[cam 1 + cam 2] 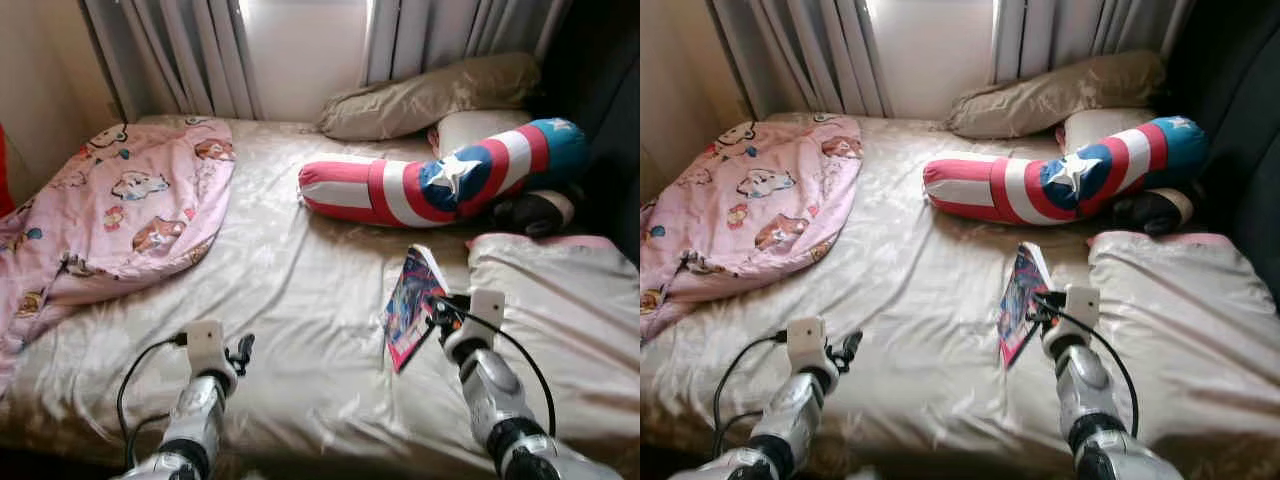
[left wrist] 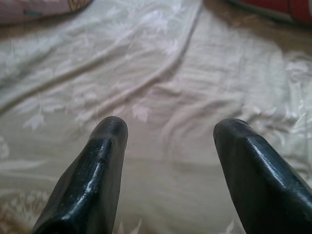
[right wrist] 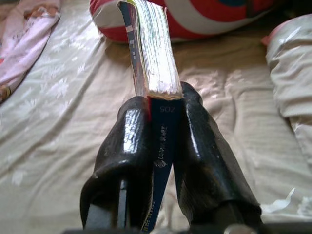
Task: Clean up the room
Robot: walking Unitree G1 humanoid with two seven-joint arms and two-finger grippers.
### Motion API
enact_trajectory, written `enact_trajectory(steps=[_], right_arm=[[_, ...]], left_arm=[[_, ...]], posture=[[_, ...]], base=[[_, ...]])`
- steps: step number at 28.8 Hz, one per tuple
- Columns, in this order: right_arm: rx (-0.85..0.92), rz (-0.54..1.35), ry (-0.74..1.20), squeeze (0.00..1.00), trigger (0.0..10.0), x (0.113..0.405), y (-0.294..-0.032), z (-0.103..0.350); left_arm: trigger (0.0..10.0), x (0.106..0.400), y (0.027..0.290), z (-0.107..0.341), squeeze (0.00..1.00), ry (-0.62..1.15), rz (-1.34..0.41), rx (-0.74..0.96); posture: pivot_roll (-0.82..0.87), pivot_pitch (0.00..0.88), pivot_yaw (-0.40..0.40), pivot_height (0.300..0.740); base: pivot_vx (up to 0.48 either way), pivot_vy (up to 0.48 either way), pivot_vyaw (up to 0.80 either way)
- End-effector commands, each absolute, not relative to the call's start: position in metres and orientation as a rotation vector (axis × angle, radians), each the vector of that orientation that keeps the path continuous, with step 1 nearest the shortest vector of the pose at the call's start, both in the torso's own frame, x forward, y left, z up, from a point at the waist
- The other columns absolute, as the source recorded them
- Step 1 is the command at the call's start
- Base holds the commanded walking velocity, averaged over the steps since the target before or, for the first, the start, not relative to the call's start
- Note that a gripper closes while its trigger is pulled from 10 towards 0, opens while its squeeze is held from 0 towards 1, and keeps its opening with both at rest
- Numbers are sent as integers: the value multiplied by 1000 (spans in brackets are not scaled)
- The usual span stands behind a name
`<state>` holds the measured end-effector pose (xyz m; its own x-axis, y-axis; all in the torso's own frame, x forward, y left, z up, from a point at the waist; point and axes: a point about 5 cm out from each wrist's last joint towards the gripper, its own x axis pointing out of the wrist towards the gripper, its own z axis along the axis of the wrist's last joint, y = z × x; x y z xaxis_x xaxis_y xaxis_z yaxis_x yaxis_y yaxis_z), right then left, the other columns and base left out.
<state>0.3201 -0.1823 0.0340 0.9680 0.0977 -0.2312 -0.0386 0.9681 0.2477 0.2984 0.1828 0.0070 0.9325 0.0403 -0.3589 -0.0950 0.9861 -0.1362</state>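
On the cream-sheeted bed [image 1: 290, 290], the right gripper [image 3: 163, 122] pinches a thick paperback book [image 1: 412, 305] by its spine; light but floppy, it probably needs this firm hold. The left gripper [image 2: 168, 131] hovers spread.

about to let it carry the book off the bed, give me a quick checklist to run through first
1. Right gripper shut on the book: ok, both fingers clamp its edge.
2. Book lifted off the bed sheet: cannot tell, its lower corner looks close to the sheet.
3. Book closed and not fanning out: ok, the pages sit together in the right wrist view.
4. Left gripper free: ok, open and empty above the sheet.
5. Striped bolster pillow apart from the book: ok, it lies further up the bed.
6. Drop-off spot for the book: cannot tell.
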Motion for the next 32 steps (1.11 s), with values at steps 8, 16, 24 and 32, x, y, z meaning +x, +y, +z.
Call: enact_trajectory(steps=[8,16,24,32], right_arm=[[250,83,202,0,10000,326,-181,43],[248,93,203,0,10000,326,-180,43],[260,82,202,0,10000,326,-181,43],[261,73,209,0,10000,325,-182,41]], left_arm=[[10000,298,186,7,0,363,81,-157],[10000,297,187,6,0,371,80,-151],[10000,297,186,6,0,377,72,-146],[10000,297,186,5,0,380,63,-144]], posture=[[82,0,-22,647],[81,0,-21,647],[82,0,-19,647],[82,0,-15,647]], base=[[0,0,0],[0,0,0],[0,0,0],[194,0,0]])
